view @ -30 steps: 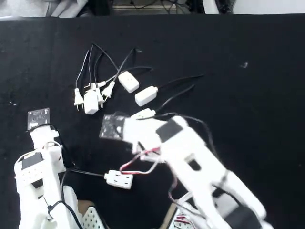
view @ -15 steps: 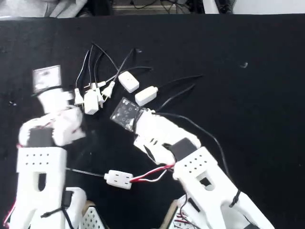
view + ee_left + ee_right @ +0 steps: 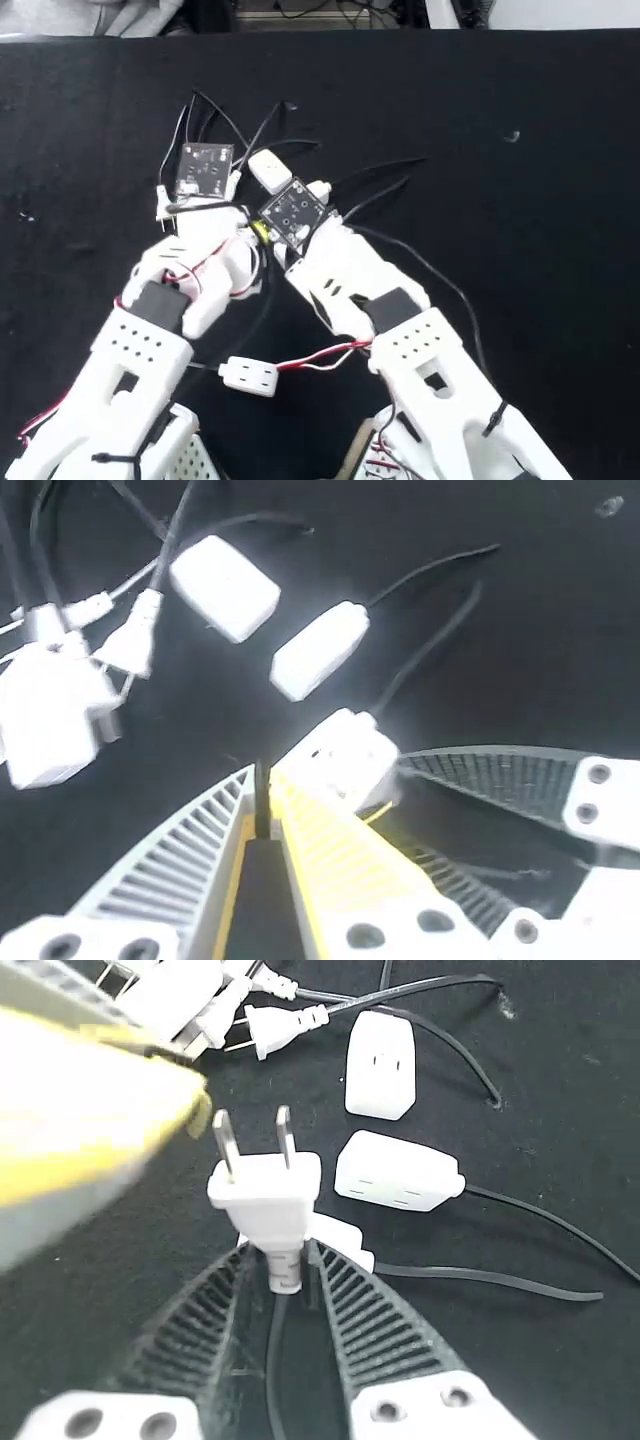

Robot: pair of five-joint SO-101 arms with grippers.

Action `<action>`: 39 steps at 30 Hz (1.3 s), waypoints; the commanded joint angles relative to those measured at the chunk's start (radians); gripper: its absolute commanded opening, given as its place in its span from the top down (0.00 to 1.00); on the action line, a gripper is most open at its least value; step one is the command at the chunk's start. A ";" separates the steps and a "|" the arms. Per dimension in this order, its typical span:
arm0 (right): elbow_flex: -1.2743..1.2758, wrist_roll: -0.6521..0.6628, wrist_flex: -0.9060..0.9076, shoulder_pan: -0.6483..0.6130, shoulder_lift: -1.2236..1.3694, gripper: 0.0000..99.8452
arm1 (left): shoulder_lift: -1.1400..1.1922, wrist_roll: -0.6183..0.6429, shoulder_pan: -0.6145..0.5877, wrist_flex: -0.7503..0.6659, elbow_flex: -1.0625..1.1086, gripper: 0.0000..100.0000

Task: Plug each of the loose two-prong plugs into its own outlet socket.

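My right gripper (image 3: 280, 1260) is shut on a white two-prong plug (image 3: 265, 1195) by its cord end, with the prongs pointing away from the wrist. Past it lie two white outlet sockets (image 3: 380, 1065) (image 3: 398, 1172) and another loose plug (image 3: 280, 1028). My left gripper (image 3: 262, 775) is close beside the held plug, fingers pressed together. Its yellow finger (image 3: 100, 1100) nearly touches the plug's prongs. In the high view both grippers meet mid-table (image 3: 262, 238), just in front of the sockets (image 3: 270, 170).
A bundle of white plugs and an adapter (image 3: 190, 210) with black cords lies at the back left. A white three-way socket strip (image 3: 250, 376) sits near the front between the arms. Black cords (image 3: 380, 190) trail right over the black table (image 3: 520, 250).
My left arm has swung from the front left corner to mid-table, up against the right gripper. The right gripper has moved a little farther back, toward the sockets.
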 commanded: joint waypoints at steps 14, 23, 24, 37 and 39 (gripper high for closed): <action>0.028 -0.005 -0.023 -0.049 -0.015 0.99 | -0.236 -0.081 0.022 0.032 0.033 0.97; 0.028 -0.005 -0.023 -0.051 -0.016 0.99 | -0.227 -0.155 0.051 -0.038 0.113 0.97; 0.028 -0.005 -0.023 -0.051 -0.016 0.99 | -0.207 -0.157 0.051 -0.037 0.104 0.97; 0.027 -0.003 -0.023 -0.049 -0.016 0.99 | -0.018 -0.158 0.050 -0.018 -0.028 0.97; 0.025 -0.003 -0.023 -0.049 -0.013 0.99 | -0.018 -0.158 0.048 0.048 -0.074 0.97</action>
